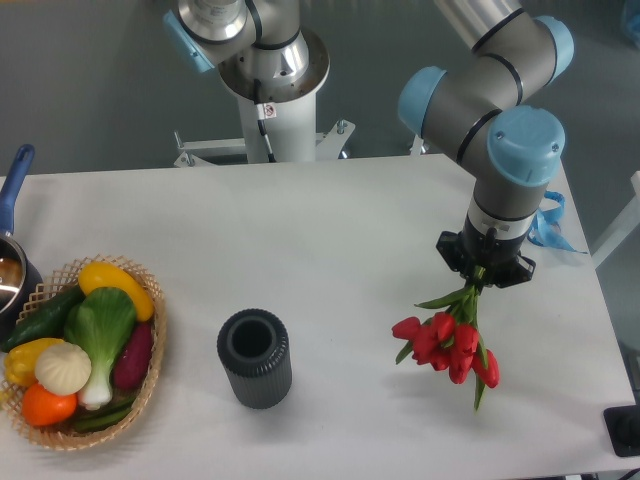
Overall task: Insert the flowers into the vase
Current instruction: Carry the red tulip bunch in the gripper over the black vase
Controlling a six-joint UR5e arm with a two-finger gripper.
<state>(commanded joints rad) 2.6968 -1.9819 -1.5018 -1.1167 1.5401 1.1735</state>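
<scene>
Over the bench's right side, my claw (480,272) pinches the flowers (450,345) heads-down; next I must flip them toward the vase (255,357).

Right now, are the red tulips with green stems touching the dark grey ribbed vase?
Apart. The fixed camera shows the red tulips hanging from the gripper, with bare white table between them and the dark grey ribbed vase.
</scene>
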